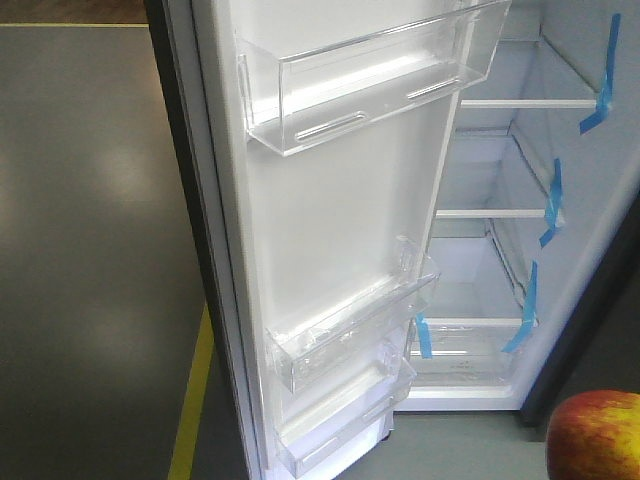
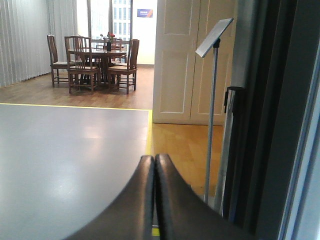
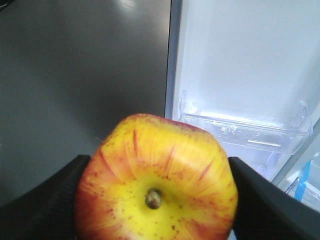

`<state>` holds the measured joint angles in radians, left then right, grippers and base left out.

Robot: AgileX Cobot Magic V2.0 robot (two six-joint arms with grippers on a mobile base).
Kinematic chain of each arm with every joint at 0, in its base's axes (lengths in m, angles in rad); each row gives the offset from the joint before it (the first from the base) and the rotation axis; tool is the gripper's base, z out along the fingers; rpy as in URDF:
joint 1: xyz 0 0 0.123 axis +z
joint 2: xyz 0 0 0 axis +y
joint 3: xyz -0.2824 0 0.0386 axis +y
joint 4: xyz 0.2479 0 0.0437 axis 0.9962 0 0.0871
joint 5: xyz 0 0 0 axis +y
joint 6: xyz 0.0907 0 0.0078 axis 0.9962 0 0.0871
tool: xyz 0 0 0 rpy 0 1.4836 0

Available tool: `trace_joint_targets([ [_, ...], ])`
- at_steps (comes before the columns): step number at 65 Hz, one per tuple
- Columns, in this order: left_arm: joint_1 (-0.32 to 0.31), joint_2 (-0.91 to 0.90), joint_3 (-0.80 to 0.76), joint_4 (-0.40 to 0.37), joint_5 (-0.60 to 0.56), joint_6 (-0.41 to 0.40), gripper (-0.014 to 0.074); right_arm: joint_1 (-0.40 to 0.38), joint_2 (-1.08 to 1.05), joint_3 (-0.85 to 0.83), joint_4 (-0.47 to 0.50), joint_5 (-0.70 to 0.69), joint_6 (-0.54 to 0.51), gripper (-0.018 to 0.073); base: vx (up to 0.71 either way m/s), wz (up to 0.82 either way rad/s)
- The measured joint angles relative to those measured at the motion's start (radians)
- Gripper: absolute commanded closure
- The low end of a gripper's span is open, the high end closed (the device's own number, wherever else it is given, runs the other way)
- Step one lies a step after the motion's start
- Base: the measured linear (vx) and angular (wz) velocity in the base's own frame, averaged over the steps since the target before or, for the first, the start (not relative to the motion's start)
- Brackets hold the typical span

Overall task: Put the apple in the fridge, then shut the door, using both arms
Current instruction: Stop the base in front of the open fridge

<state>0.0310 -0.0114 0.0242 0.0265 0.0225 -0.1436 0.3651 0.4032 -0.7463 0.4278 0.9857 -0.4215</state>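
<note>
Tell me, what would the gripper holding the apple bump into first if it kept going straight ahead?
The right gripper would likely meet the open door, near its edge or the clear bin, though depth is unclear.

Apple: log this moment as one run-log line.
apple: in right jaws | left jaws: shut, empty | door: open | fridge: apple not yet inside

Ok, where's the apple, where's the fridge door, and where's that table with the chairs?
apple (image 3: 160, 160): right wrist view, on its yellow skin just above the stem.
door (image 1: 340, 200): front view, on the bare white inside, around the middle.
table (image 2: 95, 51): left wrist view, on its dark top, far back.
</note>
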Motion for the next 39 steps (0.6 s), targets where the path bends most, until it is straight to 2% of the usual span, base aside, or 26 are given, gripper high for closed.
trace_joint_targets([
  [39,0.000,0.000,0.000,0.000,0.000,0.000,0.0602,0.000,0.000,0.000,0.000,0.000,0.000,0.0241,0.05,-0.01],
])
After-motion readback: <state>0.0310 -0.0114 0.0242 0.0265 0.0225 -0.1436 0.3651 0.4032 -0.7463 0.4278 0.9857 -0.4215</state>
